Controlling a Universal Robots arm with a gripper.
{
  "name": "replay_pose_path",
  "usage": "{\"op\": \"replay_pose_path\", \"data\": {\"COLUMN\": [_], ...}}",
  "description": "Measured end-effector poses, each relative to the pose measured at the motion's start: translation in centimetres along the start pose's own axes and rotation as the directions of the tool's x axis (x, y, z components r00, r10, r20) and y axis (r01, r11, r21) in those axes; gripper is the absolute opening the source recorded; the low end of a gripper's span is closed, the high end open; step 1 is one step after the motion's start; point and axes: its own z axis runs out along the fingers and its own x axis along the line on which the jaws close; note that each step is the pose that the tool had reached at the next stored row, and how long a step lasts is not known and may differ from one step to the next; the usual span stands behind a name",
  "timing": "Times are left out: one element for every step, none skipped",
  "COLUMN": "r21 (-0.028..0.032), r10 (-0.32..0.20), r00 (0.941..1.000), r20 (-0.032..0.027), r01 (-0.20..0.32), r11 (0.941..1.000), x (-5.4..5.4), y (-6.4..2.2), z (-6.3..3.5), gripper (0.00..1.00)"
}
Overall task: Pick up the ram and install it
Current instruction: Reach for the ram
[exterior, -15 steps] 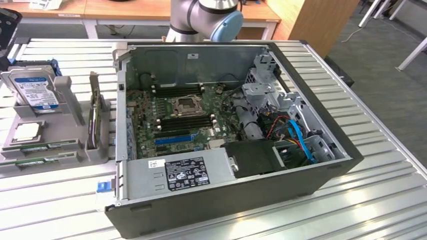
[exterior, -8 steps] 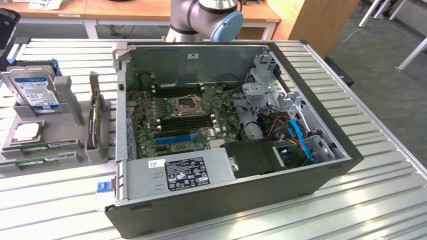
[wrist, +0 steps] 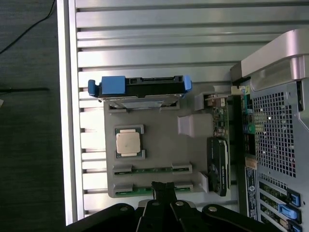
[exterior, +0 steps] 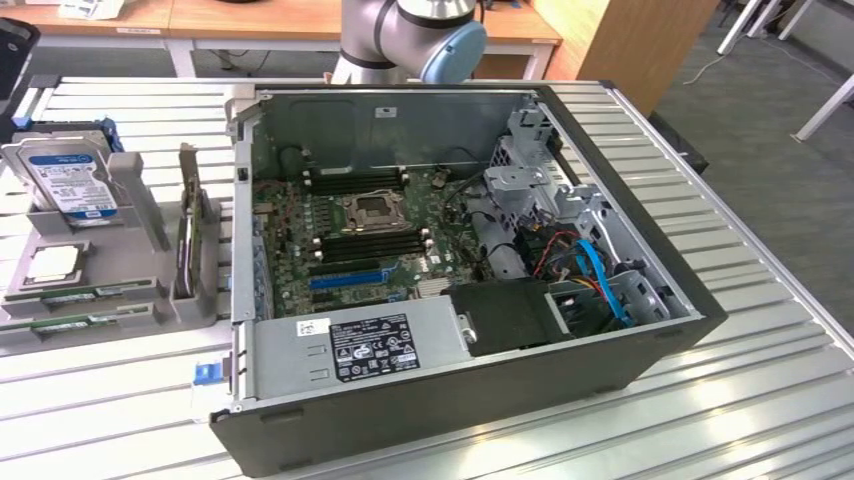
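Observation:
Two ram sticks, long thin green boards, lie side by side in clips on a grey holder [wrist: 159, 126]: one ram stick [wrist: 147, 169] and a second ram stick [wrist: 137, 190]. In the exterior view the same ram sticks [exterior: 78, 293] sit at the left of the open computer case [exterior: 674, 300]. My gripper [wrist: 164, 187] hangs above the holder with its black fingers shut and nothing between them; its tip lines up over the second stick. The green motherboard [exterior: 360, 225] lies inside the case with dark memory slots [exterior: 374, 245] beside the processor socket.
The holder also carries a silver hard drive [exterior: 64, 175] with a blue-and-white label, a processor chip [wrist: 128, 143] and an upright black card [wrist: 217, 164]. A power supply [exterior: 354, 345] and blue cables [exterior: 601, 280] fill the case. The arm's base [exterior: 407, 35] stands behind it on the slatted metal table [exterior: 747, 400].

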Motion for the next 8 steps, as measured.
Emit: {"op": "replay_pose_path", "data": {"r21": [0.0000,0.0001,0.0000,-0.0001,-0.0001,0.0000,0.0001,0.0000], "r10": [0.000,0.000,0.000,0.000,0.000,0.000,0.000,0.000], "r00": [1.0000,1.0000,1.0000,1.0000,1.0000,1.0000,1.0000,1.0000], "r20": [0.0000,0.0000,-0.0001,0.0000,0.0001,0.0000,0.0000,0.0000], "r01": [0.000,0.000,0.000,0.000,0.000,0.000,0.000,0.000], "r11": [1.0000,1.0000,1.0000,1.0000,1.0000,1.0000,1.0000,1.0000], "x": [0.00,-0.01,-0.02,-0.03,-0.04,-0.04,-0.05,-0.05], "y": [-0.11,-0.21,-0.31,-0.40,-0.48,-0.57,-0.64,-0.71], "z": [0.00,-0.01,-0.02,-0.01,-0.02,-0.02,-0.03,-0.03], "gripper": [0.10,0.10,0.10,0.10,0.10,0.10,0.10,0.10]}}
